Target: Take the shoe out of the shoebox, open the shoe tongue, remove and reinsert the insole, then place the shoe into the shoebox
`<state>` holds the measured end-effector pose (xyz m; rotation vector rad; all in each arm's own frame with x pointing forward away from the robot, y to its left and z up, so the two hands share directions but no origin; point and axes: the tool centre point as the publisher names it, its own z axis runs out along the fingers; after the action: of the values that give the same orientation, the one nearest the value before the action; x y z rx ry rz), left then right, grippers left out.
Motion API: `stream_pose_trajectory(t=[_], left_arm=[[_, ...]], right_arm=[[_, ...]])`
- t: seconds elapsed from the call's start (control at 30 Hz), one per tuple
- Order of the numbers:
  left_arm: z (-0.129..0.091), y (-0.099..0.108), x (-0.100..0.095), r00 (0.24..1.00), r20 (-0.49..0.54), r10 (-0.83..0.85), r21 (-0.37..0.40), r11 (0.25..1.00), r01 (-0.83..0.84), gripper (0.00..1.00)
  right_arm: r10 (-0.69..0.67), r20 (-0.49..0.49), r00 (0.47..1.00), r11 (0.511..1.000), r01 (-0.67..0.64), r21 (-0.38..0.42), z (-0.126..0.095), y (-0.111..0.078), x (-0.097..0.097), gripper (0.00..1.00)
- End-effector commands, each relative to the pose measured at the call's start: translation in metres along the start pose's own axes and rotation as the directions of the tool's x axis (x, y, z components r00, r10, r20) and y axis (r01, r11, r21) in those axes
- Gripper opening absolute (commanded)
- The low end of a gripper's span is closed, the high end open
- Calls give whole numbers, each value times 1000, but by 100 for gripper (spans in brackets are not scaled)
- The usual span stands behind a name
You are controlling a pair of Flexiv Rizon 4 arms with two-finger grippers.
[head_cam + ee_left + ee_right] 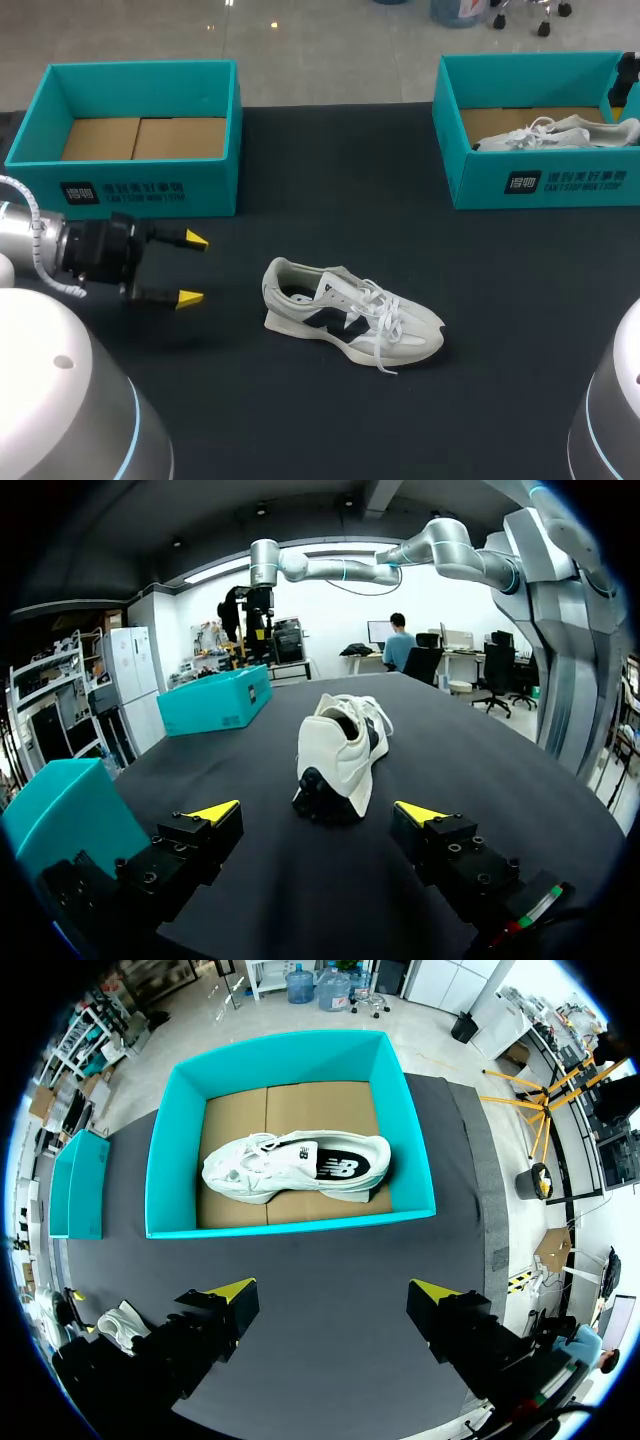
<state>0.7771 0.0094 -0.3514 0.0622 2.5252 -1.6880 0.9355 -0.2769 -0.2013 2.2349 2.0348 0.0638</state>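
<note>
Left wrist view: left gripper (192,269), fingers wide apart, faces the heel of the shoe (340,752) on the table (500,400) just ahead. A low push might skid it or snag the laces (385,335). Farther off, right gripper (335,1290) hangs open above a shoebox (290,1225) containing a second shoe (295,1168).

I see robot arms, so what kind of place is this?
Probably a robot lab workbench: the yellow-tipped left tool, a loose sneaker on the black table, and an empty teal shoebox.

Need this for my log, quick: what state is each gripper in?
Left gripper: open, holding nothing.
Right gripper: open, holding nothing.
</note>
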Motion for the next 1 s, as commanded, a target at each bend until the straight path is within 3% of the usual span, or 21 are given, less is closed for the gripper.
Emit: stream_pose_trajectory(t=[0.03, 0.27, 0.63, 1.0], left_arm=[[9, 0, 8, 999, 28, -15, -27, 1000, 15, 100], [16, 17, 8, 995, 77, -57, -43, 997, 60, 100], [18, 45, 8, 996, 28, -79, -7, 997, 79, 100], [22, 46, 9, 996, 17, -92, 18, 996, 92, 100]], right_arm=[[0, -1, 1000, 1000, 0, 0, 0, 0, 0, 100], [0, -1, 1000, 1000, 0, 0, 0, 0, 0, 100], [0, -1, 1000, 1000, 0, 0, 0, 0, 0, 100], [0, -1, 1000, 1000, 0, 0, 0, 0, 0, 100]])
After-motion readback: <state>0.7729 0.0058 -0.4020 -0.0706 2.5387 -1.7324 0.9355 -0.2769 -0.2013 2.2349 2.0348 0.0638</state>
